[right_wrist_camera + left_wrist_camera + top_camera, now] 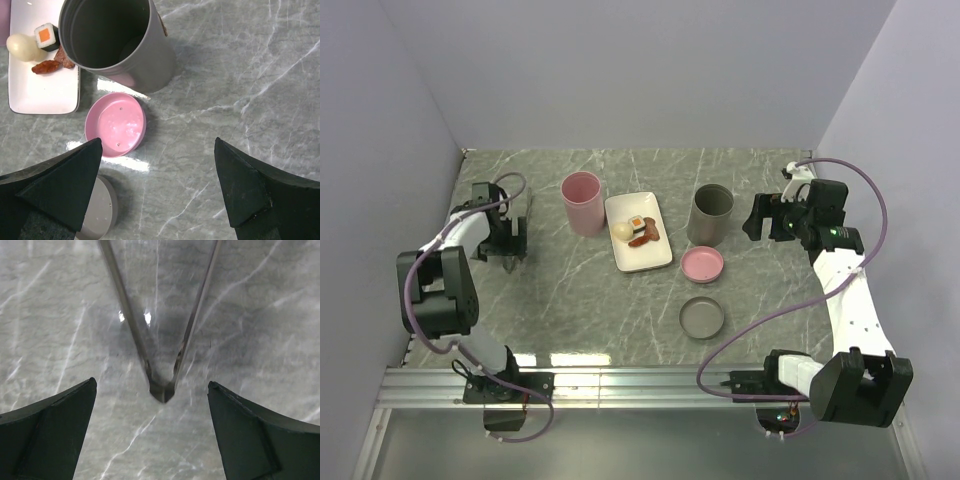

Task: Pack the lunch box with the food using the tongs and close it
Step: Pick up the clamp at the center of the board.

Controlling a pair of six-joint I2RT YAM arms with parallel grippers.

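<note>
Grey marbled table point(570, 290), pink container point(582, 203), grey container point(710, 214), white tray point(648, 262), silver tongs point(162, 391)

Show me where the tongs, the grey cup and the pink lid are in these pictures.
tongs point(162, 391), left wrist view, on the joined end of the V.
grey cup point(160, 60), right wrist view, on its outer wall.
pink lid point(116, 125), right wrist view, on the middle of its face.

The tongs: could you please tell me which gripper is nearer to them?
Left. The left gripper hovers open directly over the joined end of the tongs; the right gripper is far off on the other side, beside the grey cup.
</note>
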